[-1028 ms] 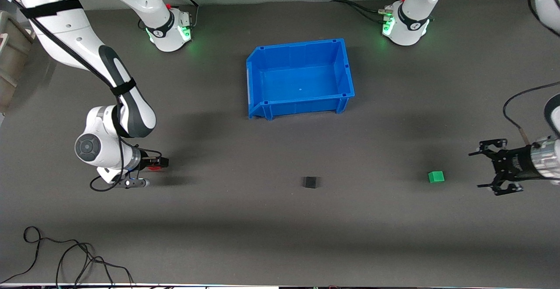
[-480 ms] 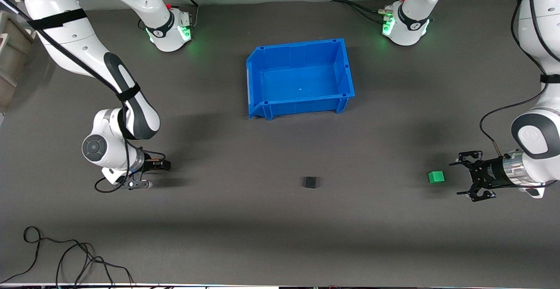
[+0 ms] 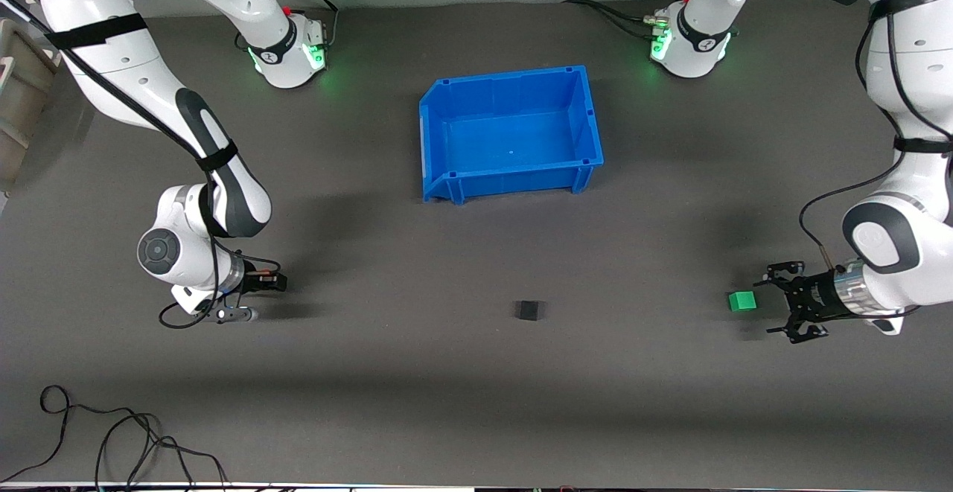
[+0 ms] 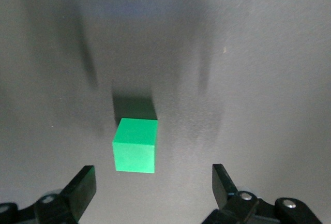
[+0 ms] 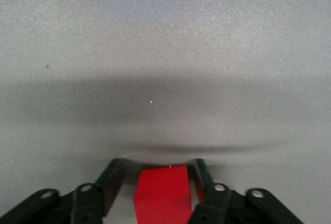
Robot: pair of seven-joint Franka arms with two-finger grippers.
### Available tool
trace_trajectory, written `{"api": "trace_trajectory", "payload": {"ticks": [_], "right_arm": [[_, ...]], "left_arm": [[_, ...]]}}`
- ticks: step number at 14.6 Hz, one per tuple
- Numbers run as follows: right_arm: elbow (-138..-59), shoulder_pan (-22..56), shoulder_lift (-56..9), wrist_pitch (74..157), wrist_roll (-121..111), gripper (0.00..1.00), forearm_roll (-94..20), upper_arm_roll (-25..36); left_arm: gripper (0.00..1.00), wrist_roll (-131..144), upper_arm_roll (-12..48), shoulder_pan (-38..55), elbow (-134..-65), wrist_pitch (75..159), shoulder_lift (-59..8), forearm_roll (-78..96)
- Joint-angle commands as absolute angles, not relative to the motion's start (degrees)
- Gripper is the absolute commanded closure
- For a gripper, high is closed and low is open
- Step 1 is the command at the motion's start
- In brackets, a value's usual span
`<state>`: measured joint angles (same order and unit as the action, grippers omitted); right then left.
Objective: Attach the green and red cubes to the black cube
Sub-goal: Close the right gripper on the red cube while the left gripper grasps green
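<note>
The red cube (image 5: 161, 195) sits on the table between the fingers of my right gripper (image 5: 159, 168), which is closing on it; the front view hides it inside that gripper (image 3: 274, 281). The green cube (image 3: 742, 301) rests on the table toward the left arm's end. My left gripper (image 3: 768, 306) is low beside it and open. In the left wrist view the green cube (image 4: 135, 145) lies just ahead of the wide-apart fingertips of the left gripper (image 4: 153, 182), untouched. The black cube (image 3: 528, 310) stands alone on the table between the two grippers.
An empty blue bin (image 3: 506, 79) stands farther from the front camera than the black cube, in the middle of the table. Loose black cable (image 3: 112, 440) lies by the near edge at the right arm's end.
The left arm has swung in and brought its open gripper close to the green cube. The right gripper's fingers have begun closing on the red cube.
</note>
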<state>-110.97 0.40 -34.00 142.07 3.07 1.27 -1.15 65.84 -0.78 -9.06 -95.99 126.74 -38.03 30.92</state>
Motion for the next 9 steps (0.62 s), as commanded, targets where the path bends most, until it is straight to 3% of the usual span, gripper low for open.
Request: {"api": "trace_trajectory", "payload": {"ticks": [1,4,8,9], "right_arm": [[-111.7,0.3,-34.2,143.4,3.2,0.5,1.0,-1.1],[-111.7,0.2,-34.2,143.4,3.2,0.59,1.0,-1.1],[-111.7,0.1,-34.4,143.5,3.2,0.89,1.0,-1.1],[-111.7,0.1,-34.4,143.5,3.2,1.0,1.0,-1.1]], "left_arm": [[0.0,61.4,-0.6,-9.1,-100.0,129.2,-36.4,34.0],[0.0,61.3,-0.6,-8.6,-102.1,132.4,-36.5,34.3],[0.0,61.3,-0.6,-8.5,-102.7,133.5,-36.7,34.7],[0.0,61.3,-0.6,-8.4,-103.0,134.0,-36.7,34.8]]}}
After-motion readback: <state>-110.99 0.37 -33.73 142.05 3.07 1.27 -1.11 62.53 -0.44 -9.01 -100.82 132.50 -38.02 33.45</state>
